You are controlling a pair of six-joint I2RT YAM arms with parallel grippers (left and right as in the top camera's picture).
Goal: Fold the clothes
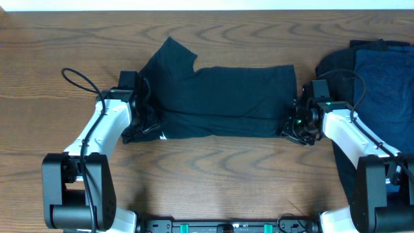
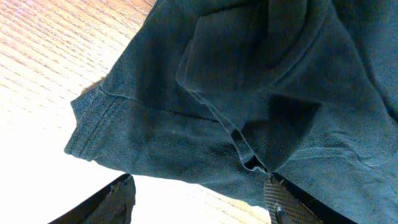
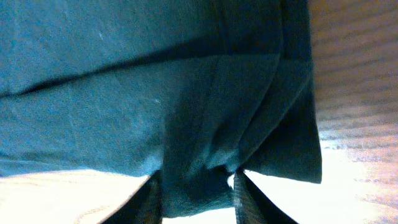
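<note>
The overhead camera looks straight down from well above, taking in the wooden table [image 1: 213,175] and the whole black T-shirt [image 1: 220,97] mid-frame. Each wrist camera sits very close to one end of that shirt, with the left gripper [image 2: 199,183] or right gripper [image 3: 198,180] at its frame's bottom edge. All three views share the shirt.

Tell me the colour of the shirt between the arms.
The shirt is plain black; the overhead view shows it best.

Wood table [image 1: 213,188] w/ black T-shirt [image 1: 220,97] + navy pile [image 1: 381,71].

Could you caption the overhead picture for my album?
Left gripper and right gripper at opposite ends of a black T-shirt on the table.
</note>
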